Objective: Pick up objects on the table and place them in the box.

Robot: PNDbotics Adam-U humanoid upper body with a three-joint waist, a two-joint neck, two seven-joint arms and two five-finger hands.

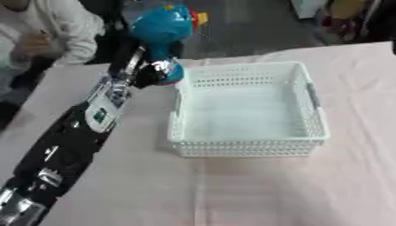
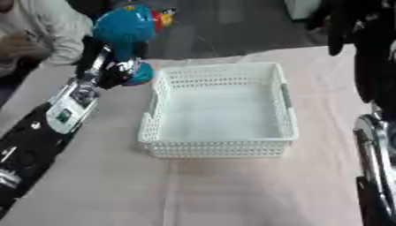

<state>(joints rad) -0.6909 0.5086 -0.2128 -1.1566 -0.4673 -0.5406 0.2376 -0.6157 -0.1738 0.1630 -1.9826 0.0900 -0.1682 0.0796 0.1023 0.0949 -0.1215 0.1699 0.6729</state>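
Note:
A blue toy drill [image 1: 161, 31] with a red and yellow tip is held up above the table, left of the white perforated basket [image 1: 313, 114]. My left hand [image 1: 151, 70] is shut on the toy's lower body, close to the basket's far left corner. The basket holds nothing that I can see. My right arm [image 2: 371, 150] runs down the right edge of the right eye view; its hand is near the top right corner.
The pink tablecloth [image 1: 255, 190] covers the table. A person in a light sleeve [image 1: 54, 31] sits at the far left edge. Dark floor lies beyond the table's far edge.

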